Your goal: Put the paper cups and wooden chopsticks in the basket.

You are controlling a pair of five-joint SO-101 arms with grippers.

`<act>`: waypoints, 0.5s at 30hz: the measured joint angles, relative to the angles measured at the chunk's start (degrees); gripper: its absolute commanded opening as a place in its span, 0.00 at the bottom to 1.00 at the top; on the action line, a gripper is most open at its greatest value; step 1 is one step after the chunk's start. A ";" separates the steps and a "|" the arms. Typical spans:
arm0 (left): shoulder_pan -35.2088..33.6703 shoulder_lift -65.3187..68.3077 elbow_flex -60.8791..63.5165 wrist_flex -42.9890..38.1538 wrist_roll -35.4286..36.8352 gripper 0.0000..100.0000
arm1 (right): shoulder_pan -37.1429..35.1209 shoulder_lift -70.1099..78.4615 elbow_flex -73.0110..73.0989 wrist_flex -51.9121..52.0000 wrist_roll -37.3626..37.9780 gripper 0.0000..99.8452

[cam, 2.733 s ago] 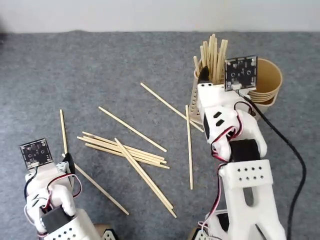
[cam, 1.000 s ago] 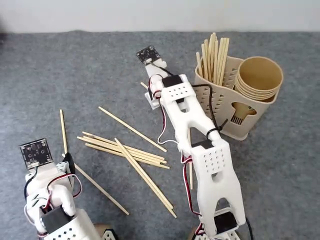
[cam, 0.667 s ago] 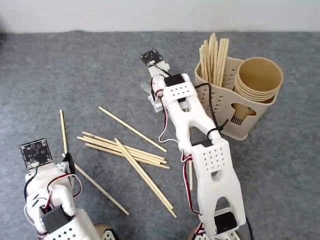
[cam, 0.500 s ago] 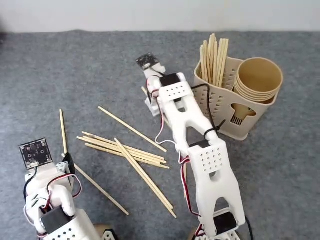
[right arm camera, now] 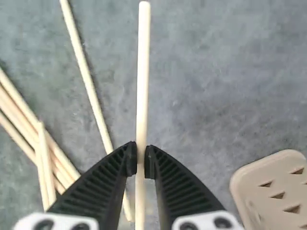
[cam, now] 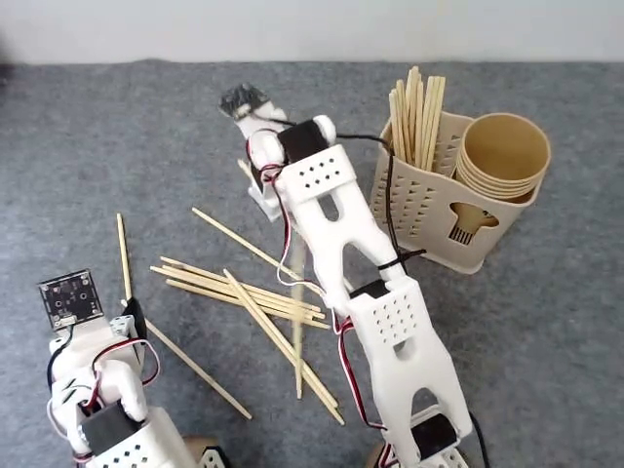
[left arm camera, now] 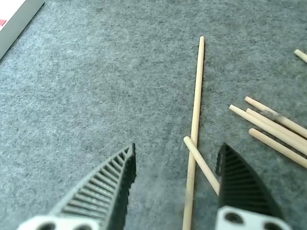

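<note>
Right gripper clamps one chopstick; left gripper gapes empty. Risk: chopstick pivots in the pinch, misses basket at upper right.

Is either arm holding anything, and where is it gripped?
The right gripper pinches one wooden chopstick on its shaft, well back from the visible end. The left gripper holds nothing.

Pale wood is lying on flecked grey.
The counter is showing mottled grey; the chopsticks are looking light tan, the basket beige with slotted rows, the paper cups kraft brown. The right arm and left arm are gleaming white, and the left pincer and right pincer are showing ribbed black.
</note>
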 measured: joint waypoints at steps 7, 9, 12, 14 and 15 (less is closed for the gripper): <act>0.00 0.00 0.00 0.00 0.00 0.26 | -1.05 -9.05 1.23 0.18 0.00 0.01; 0.00 0.00 0.00 0.00 0.00 0.26 | -1.58 -12.75 3.87 0.18 0.00 0.01; 0.00 0.00 0.00 0.00 0.00 0.26 | -2.02 -18.64 7.30 0.18 0.00 0.01; 0.00 0.00 0.00 0.00 0.00 0.26 | -2.11 -22.86 8.18 0.18 0.00 0.01; 0.00 0.00 0.00 0.00 0.00 0.26 | -2.11 -24.97 8.26 0.18 0.00 0.01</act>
